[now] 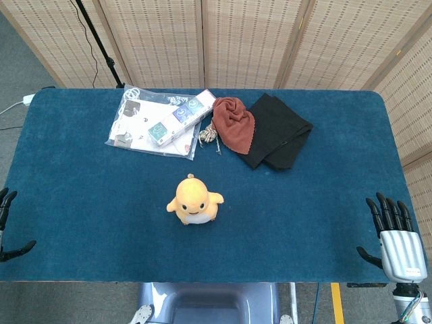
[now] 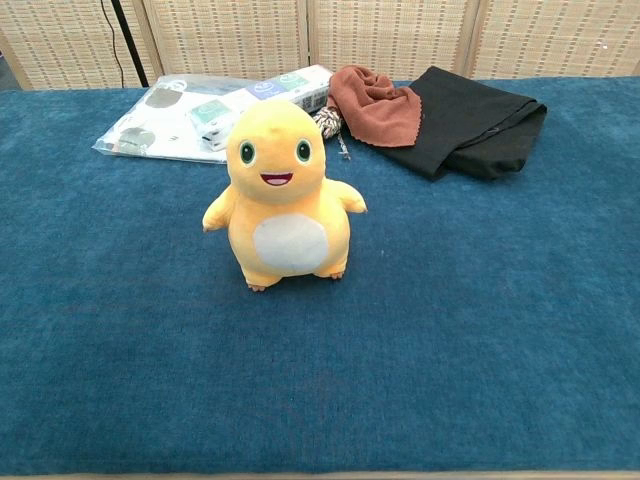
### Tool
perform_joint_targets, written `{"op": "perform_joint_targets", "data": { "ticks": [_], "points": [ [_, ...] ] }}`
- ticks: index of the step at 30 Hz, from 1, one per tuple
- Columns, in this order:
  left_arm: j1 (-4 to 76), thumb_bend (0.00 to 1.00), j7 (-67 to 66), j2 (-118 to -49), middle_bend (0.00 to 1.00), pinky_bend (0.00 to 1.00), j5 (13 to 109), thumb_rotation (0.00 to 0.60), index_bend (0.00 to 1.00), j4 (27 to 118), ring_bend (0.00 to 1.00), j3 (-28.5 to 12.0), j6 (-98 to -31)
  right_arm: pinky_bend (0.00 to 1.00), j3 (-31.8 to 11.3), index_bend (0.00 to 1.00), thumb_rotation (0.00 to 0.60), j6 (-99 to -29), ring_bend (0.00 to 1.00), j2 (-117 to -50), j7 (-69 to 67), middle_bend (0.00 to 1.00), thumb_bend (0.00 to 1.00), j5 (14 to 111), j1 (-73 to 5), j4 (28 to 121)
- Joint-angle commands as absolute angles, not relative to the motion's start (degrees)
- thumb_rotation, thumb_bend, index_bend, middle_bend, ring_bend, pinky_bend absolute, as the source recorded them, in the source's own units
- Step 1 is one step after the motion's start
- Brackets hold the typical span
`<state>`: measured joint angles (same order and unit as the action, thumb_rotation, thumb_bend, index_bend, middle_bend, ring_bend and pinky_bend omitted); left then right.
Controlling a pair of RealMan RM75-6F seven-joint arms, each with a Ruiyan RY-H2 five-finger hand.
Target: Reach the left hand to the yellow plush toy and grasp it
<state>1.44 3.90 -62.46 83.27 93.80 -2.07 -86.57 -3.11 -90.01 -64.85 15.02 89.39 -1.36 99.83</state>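
The yellow plush toy (image 1: pixel 194 200) stands upright near the middle of the blue table (image 1: pixel 81 202), facing the robot; in the chest view the yellow plush toy (image 2: pixel 283 196) shows its white belly and smiling face. My left hand (image 1: pixel 7 229) shows only partly at the left frame edge, beside the table's near left corner, fingers apart and holding nothing, far from the toy. My right hand (image 1: pixel 393 236) is at the near right corner, fingers spread and empty. Neither hand appears in the chest view.
At the back of the table lie a clear plastic bag with printed packets (image 1: pixel 158 121), a small box (image 1: pixel 182 116), a rust-red cloth (image 1: pixel 234 123), a black cloth (image 1: pixel 278 131) and a small knotted cord (image 1: pixel 208 136). Folding screens (image 1: pixel 202 40) stand behind.
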Motion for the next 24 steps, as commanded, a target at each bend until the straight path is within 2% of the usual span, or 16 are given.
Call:
{"op": "perform_joint_targets", "data": {
  "ticks": [1, 16, 24],
  "points": [
    [1.6, 0.00, 3.9, -62.2, 0.00, 0.00, 83.3, 0.600, 0.00, 93.9, 0.00, -1.9, -86.0, 0.00, -3.0, 0.00, 0.600, -90.0, 0.00, -64.8, 14.9, 0.00, 0.00, 89.6, -1.3, 99.9],
    [2.4, 0.00, 6.0, -62.0, 0.00, 0.00, 85.1, 0.600, 0.00, 93.4, 0.00, -1.7, -85.3, 0.00, -2.9, 0.00, 0.600, -89.7, 0.00, -64.5, 14.4, 0.00, 0.00, 89.7, -1.4, 100.2],
    [7.9, 0.00, 15.9, -63.5, 0.00, 0.00, 88.6, 0.600, 0.00, 90.3, 0.00, -1.7, -78.3, 0.00, -3.0, 0.00, 0.600, -89.7, 0.00, -64.3, 14.2, 0.00, 0.00, 89.3, -1.2, 100.6]
  ]
}}
